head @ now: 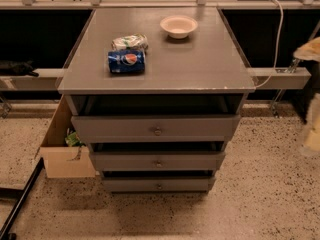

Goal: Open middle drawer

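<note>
The grey cabinet (200, 69) stands in the middle of the camera view with three drawer fronts stacked below its top. The middle drawer (125, 161) is the second front, with a small round metal knob (158, 163) at its centre and a dark gap above it. The taller top drawer (110, 128) and the shortest bottom drawer (130, 185) sit above and below it. My gripper (312, 131) shows only as a pale blurred shape at the right edge of the view, well to the right of the cabinet and away from the knob.
On the cabinet top lie a blue Pepsi can (126, 61), a pale can (130, 41) and a white bowl (178, 26). An open cardboard box (62, 154) stands against the cabinet's left side. A black bar (17, 206) crosses the floor at lower left. A rail runs behind the cabinet.
</note>
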Controlling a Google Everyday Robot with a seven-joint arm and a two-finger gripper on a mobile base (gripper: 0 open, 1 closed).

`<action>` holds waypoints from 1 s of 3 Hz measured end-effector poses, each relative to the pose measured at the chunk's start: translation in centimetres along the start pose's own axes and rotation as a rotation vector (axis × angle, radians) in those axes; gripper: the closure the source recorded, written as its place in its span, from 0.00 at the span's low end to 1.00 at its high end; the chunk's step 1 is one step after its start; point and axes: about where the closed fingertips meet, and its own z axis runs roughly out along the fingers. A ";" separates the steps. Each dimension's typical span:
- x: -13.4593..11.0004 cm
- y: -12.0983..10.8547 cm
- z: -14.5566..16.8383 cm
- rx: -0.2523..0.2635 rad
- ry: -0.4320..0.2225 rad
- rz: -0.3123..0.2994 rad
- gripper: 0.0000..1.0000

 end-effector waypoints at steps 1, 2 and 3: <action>1.7 3.3 -2.4 0.044 0.034 -0.024 0.00; 5.0 8.2 -7.0 0.073 0.041 -0.071 0.00; 4.8 8.5 -7.7 0.088 0.042 -0.084 0.00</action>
